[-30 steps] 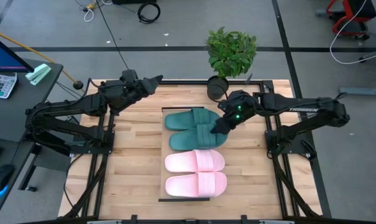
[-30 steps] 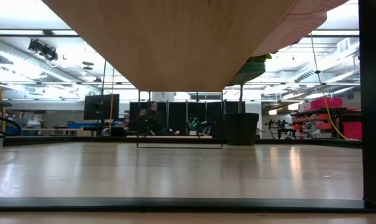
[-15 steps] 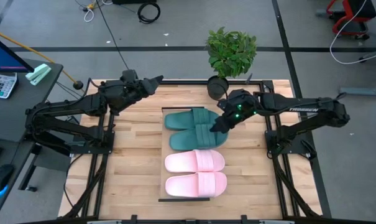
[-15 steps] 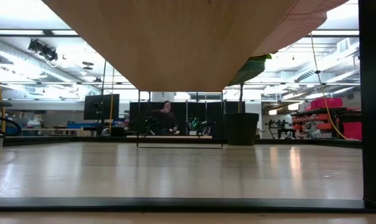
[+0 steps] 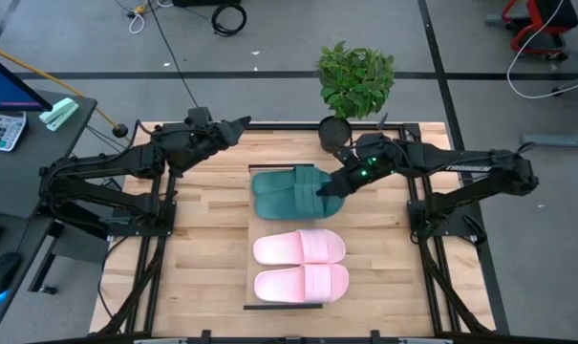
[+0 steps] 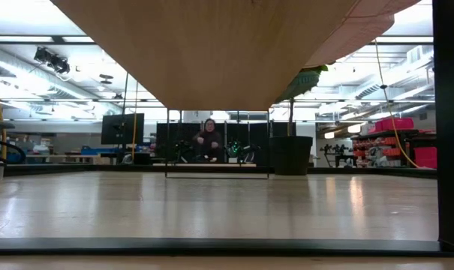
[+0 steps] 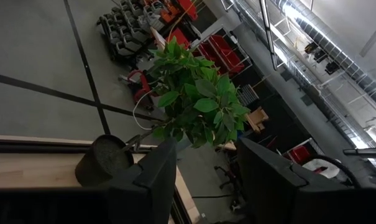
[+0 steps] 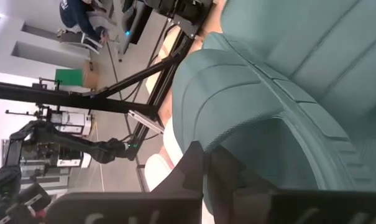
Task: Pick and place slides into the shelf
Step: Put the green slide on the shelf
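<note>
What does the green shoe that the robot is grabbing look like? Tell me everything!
The dark teal green slide is a soft, rubbery-looking open-toe sandal with a wide ridged strap. It lies over the far end of the long light wood shelf, lying close against the other teal slide so the two are hard to tell apart from above. The right gripper is shut on the strap's edge.

A potted plant stands at the table's far edge; a calculator lies on the side desk.
</note>
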Controlling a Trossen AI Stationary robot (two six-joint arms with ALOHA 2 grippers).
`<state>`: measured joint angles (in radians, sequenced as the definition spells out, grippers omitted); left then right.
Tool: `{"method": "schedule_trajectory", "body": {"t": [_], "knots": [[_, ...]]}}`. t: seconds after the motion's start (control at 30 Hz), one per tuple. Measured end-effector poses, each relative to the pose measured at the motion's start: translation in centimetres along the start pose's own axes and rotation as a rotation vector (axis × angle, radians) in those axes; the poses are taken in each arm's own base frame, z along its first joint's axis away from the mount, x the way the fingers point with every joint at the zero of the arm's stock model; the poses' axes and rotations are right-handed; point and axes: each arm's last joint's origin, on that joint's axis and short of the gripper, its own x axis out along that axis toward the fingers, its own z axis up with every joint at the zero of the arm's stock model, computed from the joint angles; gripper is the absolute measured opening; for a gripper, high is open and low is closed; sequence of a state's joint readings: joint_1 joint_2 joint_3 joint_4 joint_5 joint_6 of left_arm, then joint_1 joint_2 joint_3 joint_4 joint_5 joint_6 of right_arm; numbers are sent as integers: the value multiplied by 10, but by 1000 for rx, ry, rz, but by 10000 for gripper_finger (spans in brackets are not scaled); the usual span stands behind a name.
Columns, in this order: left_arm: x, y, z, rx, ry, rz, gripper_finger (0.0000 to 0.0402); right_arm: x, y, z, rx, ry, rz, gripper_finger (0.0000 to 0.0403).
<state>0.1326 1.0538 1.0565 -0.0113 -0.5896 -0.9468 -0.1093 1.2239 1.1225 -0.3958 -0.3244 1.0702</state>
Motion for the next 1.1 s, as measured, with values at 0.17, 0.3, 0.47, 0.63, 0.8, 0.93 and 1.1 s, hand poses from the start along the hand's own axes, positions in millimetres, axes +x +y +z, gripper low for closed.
{"method": "schedule_trajectory", "body": {"t": [0.17, 0.3, 0.47, 0.63, 0.8, 0.93, 1.1], "knots": [[0, 0, 0, -3, 0, 0, 175, 9, -2, 1, 2, 19, 1, 7], [0, 0, 0, -4, 0, 0, 173, 15, -2, -1, 2, 41, 1, 7], [0, 0, 0, -7, 0, -1, 176, 23, 0, -7, -10, 61, 1, 7], [0, 0, 0, -8, 0, -1, 174, 30, -3, -9, -40, 82, -18, 7], [0, 0, 0, -8, 0, -1, 174, 32, -3, -10, -28, 126, 0, 6], [0, 0, 0, -8, 0, -1, 174, 32, -3, -11, -1, 159, 17, 5], [0, 0, 0, -8, 0, -1, 174, 32, -2, -12, 7, 192, 33, 5]]}}
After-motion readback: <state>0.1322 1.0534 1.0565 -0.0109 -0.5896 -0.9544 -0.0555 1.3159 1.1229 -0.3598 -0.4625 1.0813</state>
